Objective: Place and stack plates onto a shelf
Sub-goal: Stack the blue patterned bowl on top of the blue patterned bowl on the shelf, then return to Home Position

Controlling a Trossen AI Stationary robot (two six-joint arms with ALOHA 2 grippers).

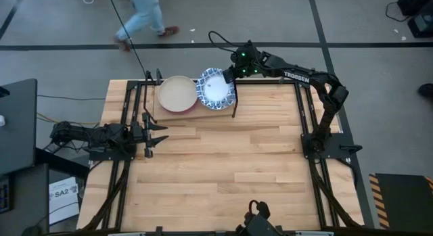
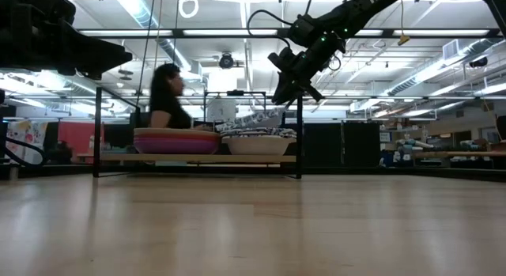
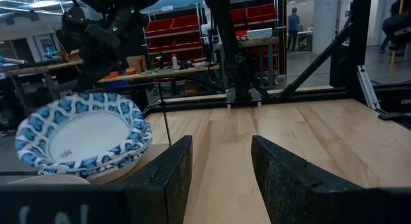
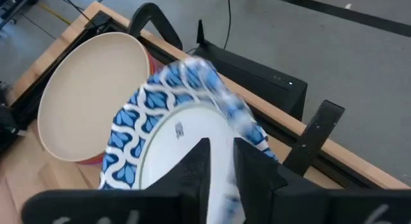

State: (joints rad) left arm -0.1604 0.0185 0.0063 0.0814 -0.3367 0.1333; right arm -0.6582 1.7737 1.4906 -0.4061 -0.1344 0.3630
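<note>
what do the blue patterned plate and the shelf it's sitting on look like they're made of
Blue patterned plate: probably disposable paper; smooth white centre, printed blue rim.
Shelf: light wooden plank, matte, in a thin black frame that looks like painted metal.

Wooden table (image 1: 223, 161), shelf (image 1: 189, 113) at its far edge bearing plates (image 1: 177, 92)

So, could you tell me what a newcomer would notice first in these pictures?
The blue-and-white plate on the shelf at the table's far edge, with the right gripper at its rim. Beside it sits a beige plate topping a stack. The left gripper waits, open, at the table's left side.
</note>
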